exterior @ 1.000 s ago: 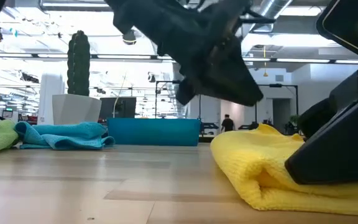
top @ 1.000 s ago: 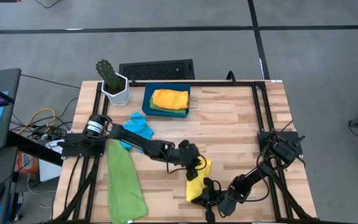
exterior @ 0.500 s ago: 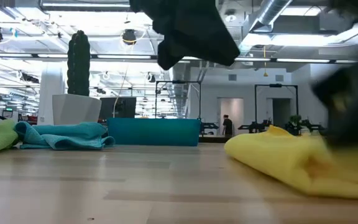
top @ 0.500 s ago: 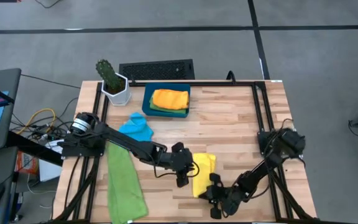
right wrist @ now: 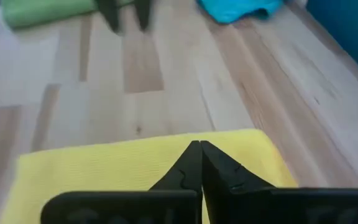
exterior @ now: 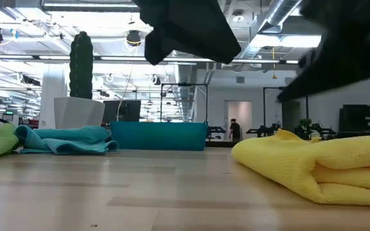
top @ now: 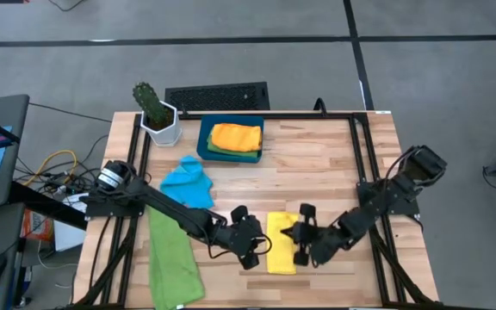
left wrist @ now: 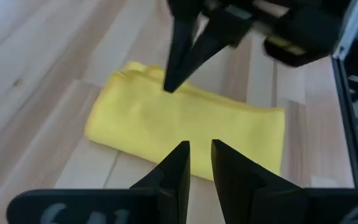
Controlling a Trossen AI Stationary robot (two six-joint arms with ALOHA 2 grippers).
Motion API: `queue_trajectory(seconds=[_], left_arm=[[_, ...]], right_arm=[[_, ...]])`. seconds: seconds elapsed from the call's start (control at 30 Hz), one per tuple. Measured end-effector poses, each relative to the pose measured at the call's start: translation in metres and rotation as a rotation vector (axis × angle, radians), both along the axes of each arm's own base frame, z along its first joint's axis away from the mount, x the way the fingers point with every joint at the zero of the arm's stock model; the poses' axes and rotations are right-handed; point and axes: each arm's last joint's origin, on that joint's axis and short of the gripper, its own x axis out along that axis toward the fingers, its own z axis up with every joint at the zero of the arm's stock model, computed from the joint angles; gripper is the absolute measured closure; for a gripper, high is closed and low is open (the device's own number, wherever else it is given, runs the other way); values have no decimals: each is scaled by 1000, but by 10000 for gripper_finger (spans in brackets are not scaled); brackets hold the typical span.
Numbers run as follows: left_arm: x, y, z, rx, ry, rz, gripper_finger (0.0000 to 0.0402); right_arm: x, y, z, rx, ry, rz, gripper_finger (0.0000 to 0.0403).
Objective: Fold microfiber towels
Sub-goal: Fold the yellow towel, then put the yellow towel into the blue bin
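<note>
Between the 2 pincers on the desk (top: 334, 185) lies the folded yellow towel (top: 282, 244), left pincer (top: 251, 247) slightly spread and empty, right pincer (top: 301, 241) pressed together, so stowing it probably comes next.

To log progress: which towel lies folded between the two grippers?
The yellow towel, folded flat at the table's front. The sky-blue towel and the green towel lie off to the left, unfolded.

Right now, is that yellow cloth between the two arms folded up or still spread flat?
Folded. The yellow towel lies as a compact rectangle, and the low view shows stacked layers with a rounded fold at its edge.
</note>
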Motion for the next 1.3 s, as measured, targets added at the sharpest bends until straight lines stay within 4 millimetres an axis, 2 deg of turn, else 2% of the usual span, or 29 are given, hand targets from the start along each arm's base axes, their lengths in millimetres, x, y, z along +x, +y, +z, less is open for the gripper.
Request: queue_trajectory(seconds=[0.17, 0.3, 0.43, 0.57, 0.7, 0.8, 0.93, 1.1, 1.2, 1.3], left_arm=[[1, -7, -4, 29, -47, 55, 345], [3, -7, -7, 15, -40, 45, 345], [2, -8, -13, 2, -3, 36, 345], [-1, -7, -13, -11, 30, 28, 345], [-3, -7, -9, -23, 35, 28, 345], [-5, -7, -8, -36, 41, 45, 345], [-11, -8, -3, -52, 55, 64, 345], [-20, -7, 11, -60, 65, 69, 345], [-24, -5, 20, -67, 55, 75, 345], [-26, -5, 23, -82, 46, 87, 345]], right_arm=[[-14, -29, -38, 98, -98, -73, 385], [-22, -44, -71, 141, -49, -158, 379], [-20, -47, -82, 218, -39, -215, 373], [-24, -43, -64, 279, -18, -130, 375], [-25, -45, -22, 349, -109, -84, 379], [-32, -57, -1, 359, -70, -72, 365], [-35, -70, 27, 314, 73, -1, 312], [-21, -76, 53, 220, 208, 176, 218], [-6, -76, 56, 228, 236, 194, 165], [8, -75, 50, 228, 272, 176, 132]])
